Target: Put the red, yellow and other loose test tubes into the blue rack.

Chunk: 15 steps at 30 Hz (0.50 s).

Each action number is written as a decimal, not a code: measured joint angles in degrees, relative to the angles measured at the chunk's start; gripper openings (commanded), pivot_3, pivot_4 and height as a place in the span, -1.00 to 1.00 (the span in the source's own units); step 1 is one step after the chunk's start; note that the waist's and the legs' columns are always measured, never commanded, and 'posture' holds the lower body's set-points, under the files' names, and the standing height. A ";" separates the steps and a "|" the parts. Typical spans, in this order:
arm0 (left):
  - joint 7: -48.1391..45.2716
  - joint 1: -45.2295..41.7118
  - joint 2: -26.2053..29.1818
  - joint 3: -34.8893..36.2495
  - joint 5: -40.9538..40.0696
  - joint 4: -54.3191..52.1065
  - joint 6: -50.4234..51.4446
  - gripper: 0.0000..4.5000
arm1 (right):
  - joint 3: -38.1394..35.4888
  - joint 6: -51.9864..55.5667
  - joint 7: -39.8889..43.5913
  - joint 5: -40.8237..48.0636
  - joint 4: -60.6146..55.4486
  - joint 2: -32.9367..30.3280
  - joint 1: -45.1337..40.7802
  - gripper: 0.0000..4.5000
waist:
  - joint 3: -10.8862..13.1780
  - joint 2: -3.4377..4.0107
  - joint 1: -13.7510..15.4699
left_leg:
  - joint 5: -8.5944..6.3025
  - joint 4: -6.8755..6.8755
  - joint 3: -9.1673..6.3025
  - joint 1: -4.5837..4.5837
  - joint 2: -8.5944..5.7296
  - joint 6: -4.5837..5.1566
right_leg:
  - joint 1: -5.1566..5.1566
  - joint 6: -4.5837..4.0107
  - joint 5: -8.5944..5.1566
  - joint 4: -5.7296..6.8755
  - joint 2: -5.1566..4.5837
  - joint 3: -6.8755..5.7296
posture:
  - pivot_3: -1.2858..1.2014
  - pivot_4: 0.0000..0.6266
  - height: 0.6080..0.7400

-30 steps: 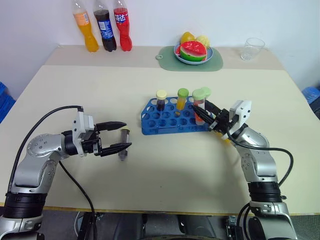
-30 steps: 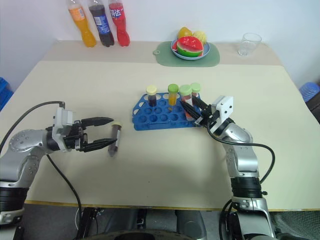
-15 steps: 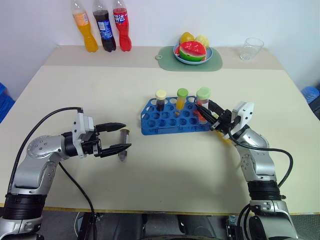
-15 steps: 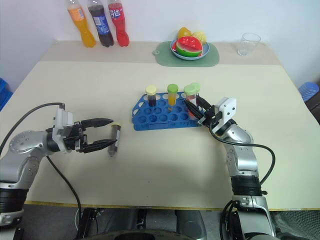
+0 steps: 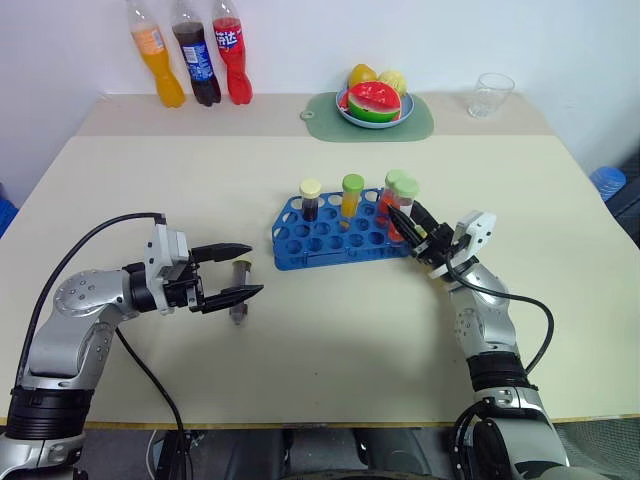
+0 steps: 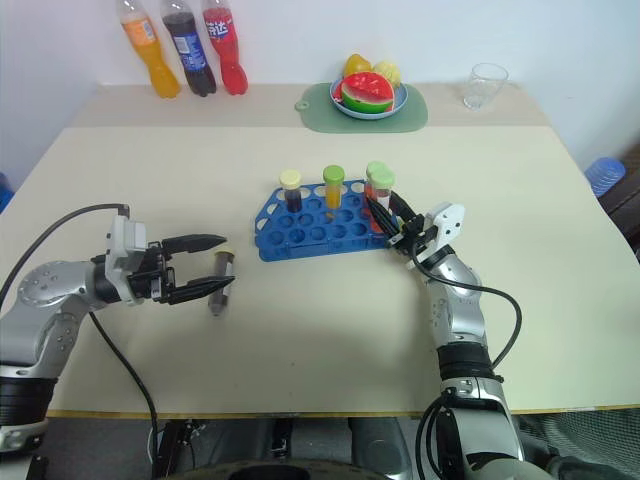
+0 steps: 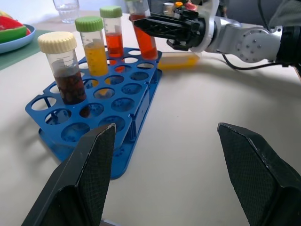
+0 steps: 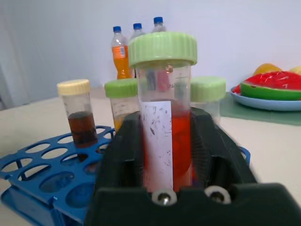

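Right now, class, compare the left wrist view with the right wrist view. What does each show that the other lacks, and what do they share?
Left wrist view, not the right: the open left gripper, a lying yellow tube on the table beyond the blue rack, and a clear cup.
Right wrist view, not the left: three soda bottles by the wall and the white label on the red tube.
Shared: the rack, the right gripper at that red tube, the dark brown tube, the upright yellow tube and the fruit plate.
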 measured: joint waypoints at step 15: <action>0.67 -0.12 -1.23 -0.16 0.01 -0.06 -0.06 0.59 | -0.27 19.33 -1.24 -2.24 -28.83 -21.84 12.46 0.97 | 0.03 0.05 0.80 | -0.01 -0.02 -0.02 -0.05 -0.08 0.02 | 0.00 -0.02 -0.03 -0.07 -0.12 0.02 | 0.03 -0.52 1.00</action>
